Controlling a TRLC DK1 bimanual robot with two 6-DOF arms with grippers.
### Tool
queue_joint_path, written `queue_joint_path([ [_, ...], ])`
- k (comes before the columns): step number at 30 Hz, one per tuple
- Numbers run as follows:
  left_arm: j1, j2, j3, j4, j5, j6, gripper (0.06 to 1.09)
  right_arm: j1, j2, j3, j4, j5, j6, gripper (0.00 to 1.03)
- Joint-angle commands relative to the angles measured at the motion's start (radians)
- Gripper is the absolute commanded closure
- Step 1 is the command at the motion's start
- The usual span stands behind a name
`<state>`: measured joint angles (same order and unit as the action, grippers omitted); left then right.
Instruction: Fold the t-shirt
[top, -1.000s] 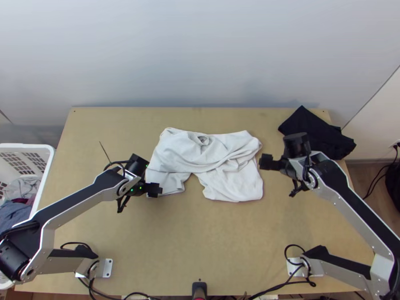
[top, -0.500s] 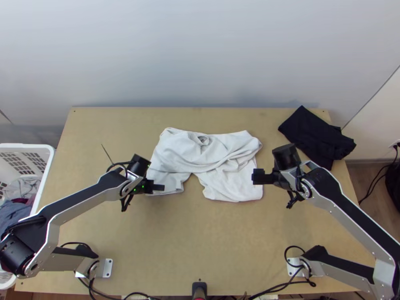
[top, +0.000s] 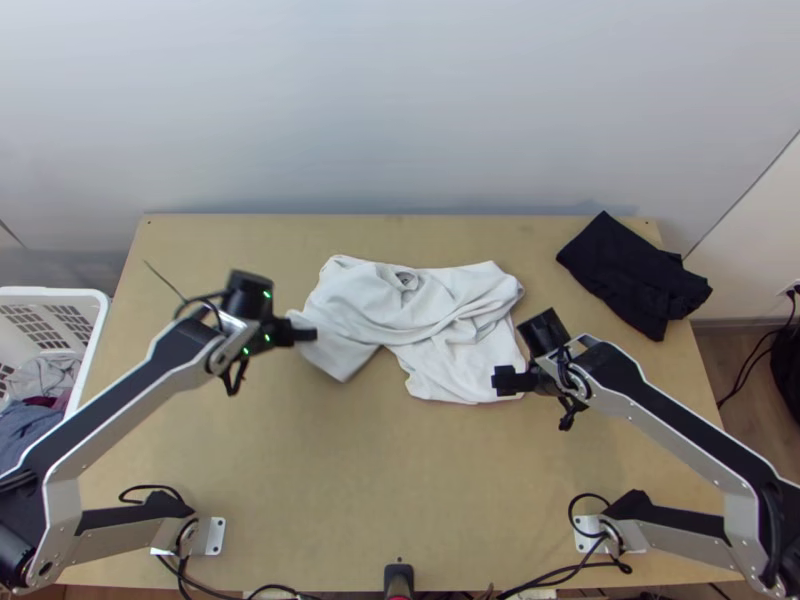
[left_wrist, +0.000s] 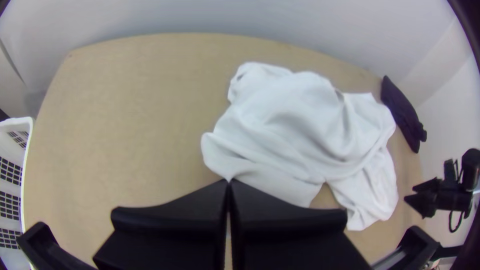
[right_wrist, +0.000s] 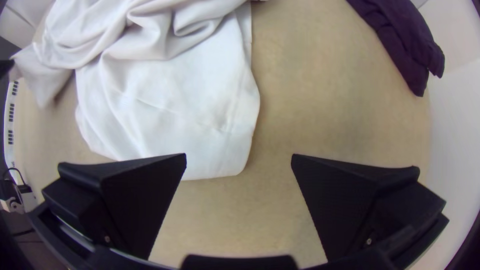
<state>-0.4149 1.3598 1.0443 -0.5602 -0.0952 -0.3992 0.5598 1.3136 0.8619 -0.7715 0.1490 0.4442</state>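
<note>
Clenching the shirt (top: 430, 310) by its left edge in the left gripper (top: 305, 335), with both fingers (left_wrist: 210, 200) pressed together. Draping from there toward the near side, in a loose corner. Lying otherwise in the middle of the table (top: 400, 480), bunched and creased at the far side, flatter at the near right. Keeping the right gripper (top: 503, 380) released, wide apart, by the shirt's near right corner. See a black cloth (top: 635, 275) at the far right, and a basket (top: 103, 310) of clothes (top: 35, 425) on the left.

silver-grey links, black joints, thin dark cables, green lights.
</note>
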Motion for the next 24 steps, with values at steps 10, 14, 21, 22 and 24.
queue_joint_path([
  [10,0.059,-0.013,0.161,-0.05,-0.005,0.026,1.05,-0.159,0.199,-0.009,0.118,-0.101,0.005,0.12],
  [14,0.068,-0.014,0.16,-0.052,-0.006,0.043,1.05,-0.138,0.208,0.019,0.121,-0.12,0.013,0.13],
  [21,0.08,-0.013,0.158,-0.052,-0.006,0.045,1.05,-0.127,0.223,0.043,0.121,-0.154,0.025,0.19],
  [22,0.08,-0.013,0.157,-0.052,-0.006,0.045,1.05,-0.127,0.23,0.045,0.121,-0.163,0.027,0.19],
  [24,0.082,-0.014,0.154,-0.052,-0.006,0.045,1.05,-0.121,0.237,0.049,0.121,-0.18,0.031,0.19],
])
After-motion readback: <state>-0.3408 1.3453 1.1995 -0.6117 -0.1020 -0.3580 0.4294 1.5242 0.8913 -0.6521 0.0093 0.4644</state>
